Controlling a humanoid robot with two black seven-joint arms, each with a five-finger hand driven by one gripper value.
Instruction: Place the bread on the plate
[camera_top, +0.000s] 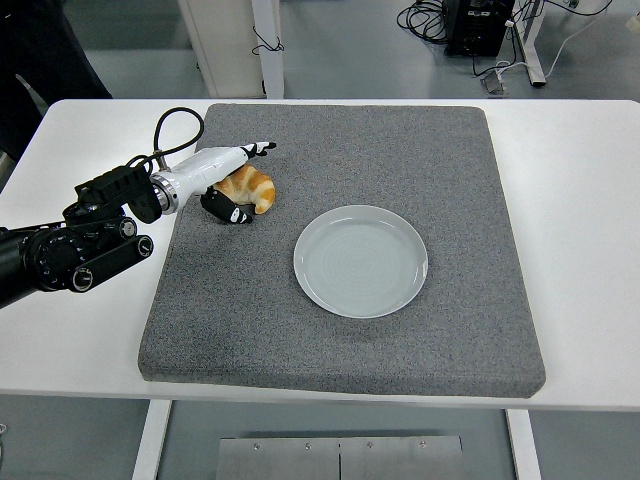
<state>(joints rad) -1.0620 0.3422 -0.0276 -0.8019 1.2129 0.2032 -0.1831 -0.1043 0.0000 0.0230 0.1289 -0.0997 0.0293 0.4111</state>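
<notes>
The bread, a golden croissant (257, 189), lies on the grey mat (400, 150) at its back left. My left hand (254, 181) reaches in from the left and straddles it. The straight fingers (262, 148) lie just behind the croissant and the black thumb (228, 210) is in front of it on the left. The hand is spread around the bread, not closed on it, and the palm hides the bread's left end. The empty pale grey plate (301, 262) sits in the middle of the mat, to the right of the hand and nearer. My right arm is out of view.
The mat covers most of the white table (580, 200). A person in dark clothes (40, 50) stands at the top left corner. A white post (266, 45) and cables stand beyond the table's far edge.
</notes>
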